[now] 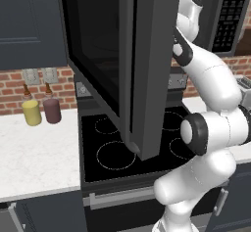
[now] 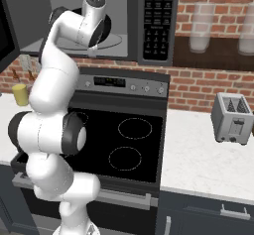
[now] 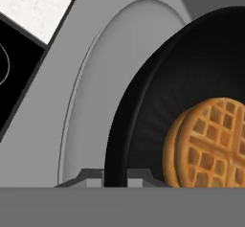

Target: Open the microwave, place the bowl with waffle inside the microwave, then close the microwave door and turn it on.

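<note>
Black bowl [image 3: 158, 101] with waffle [image 3: 208, 142] held over the microwave [image 2: 130, 11] turntable [image 3: 95, 92], gripper [image 3: 116, 174] nearly closed on its rim; a hasty withdrawal could drag or tip it against the open microwave door [image 1: 139, 69].

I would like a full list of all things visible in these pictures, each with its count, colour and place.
microwave: one, dark grey, above the stove, grey turntable inside
microwave door: one, dark grey, swung open
bowl: one, black, held above the turntable
waffle: one, golden brown, in the bowl
stove: one, black glass top, between counters
toaster: one, silver, right counter
bottles: two, yellow and maroon, left counter by the brick wall
glass jars: two, clear, shelf right of the microwave
gripper: one, closed on the bowl rim
</note>
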Tool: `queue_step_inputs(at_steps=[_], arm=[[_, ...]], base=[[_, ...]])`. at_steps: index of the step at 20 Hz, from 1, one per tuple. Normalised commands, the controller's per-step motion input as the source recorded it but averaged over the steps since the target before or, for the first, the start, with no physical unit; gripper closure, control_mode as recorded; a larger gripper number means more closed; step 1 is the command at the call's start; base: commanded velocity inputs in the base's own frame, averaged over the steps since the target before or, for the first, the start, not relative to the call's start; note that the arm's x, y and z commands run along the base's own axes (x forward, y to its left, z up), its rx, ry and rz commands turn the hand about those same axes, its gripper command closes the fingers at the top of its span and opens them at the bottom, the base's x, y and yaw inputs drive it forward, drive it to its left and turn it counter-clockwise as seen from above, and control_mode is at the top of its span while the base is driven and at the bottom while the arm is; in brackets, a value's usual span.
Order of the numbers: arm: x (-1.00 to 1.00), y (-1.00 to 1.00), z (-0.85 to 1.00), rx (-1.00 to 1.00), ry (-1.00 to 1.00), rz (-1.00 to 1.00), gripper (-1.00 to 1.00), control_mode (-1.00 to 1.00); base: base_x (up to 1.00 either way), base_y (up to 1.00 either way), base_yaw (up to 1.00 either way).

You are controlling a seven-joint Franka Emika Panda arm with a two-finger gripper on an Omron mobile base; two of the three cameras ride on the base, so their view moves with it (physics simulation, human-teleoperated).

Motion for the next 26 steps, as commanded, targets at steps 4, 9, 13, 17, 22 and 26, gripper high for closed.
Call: queue_step_inputs(at_steps=[4, 9, 13, 17, 22, 26], arm=[[0.62, 0.28, 0.00, -0.03, 0.00, -0.02, 1.00, -1.00], [0.47, 0.37, -0.12, 0.00, 0.00, -0.03, -1.00, -1.00], [0.20, 0.32, -0.18, 0.00, 0.00, -0.01, -1.00, -1.00], [0.05, 0.19, -0.08, 0.00, 0.00, 0.00, -1.00, -1.00], [-0.19, 0.12, -0.07, 0.00, -0.15, 0.00, -1.00, -1.00], [-0.85, 0.00, 0.00, 0.00, -0.31, 0.00, -1.00, -1.00]], base=[[0.00, 0.00, 0.00], [0.00, 0.00, 0.00], [0.00, 0.00, 0.00], [0.00, 0.00, 0.00], [0.00, 0.00, 0.00], [0.00, 0.00, 0.00]])
